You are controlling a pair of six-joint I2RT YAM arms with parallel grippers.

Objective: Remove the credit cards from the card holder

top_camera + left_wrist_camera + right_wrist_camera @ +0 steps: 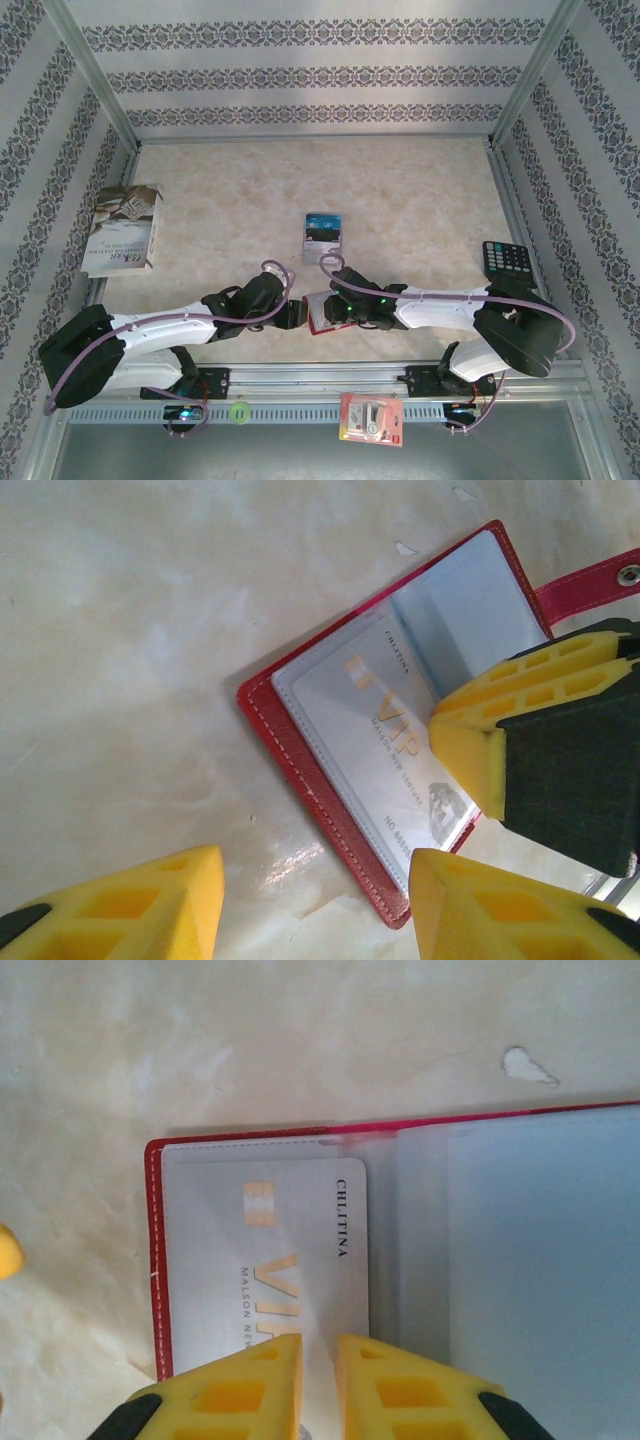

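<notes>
A small red leather-like folding card holder [300, 780] lies open on the pale marbled table top [150, 630], its red snap tab [585, 585] toward the upper right. A pale grey plastic card [370, 730] with gold "VIP" lettering sits in a clear pocket. The yellow-fingered, black-bodied right gripper [455, 740] reaches in from the right, its 2 fingers close together with their tips on that card. The left gripper [315, 875] holds its 2 yellow fingers wide apart at the bottom.

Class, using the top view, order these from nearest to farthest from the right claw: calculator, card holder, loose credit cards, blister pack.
1. card holder, beneath the right claw.
2. loose credit cards, just beyond it.
3. blister pack, at the near edge.
4. calculator, far right.
</notes>
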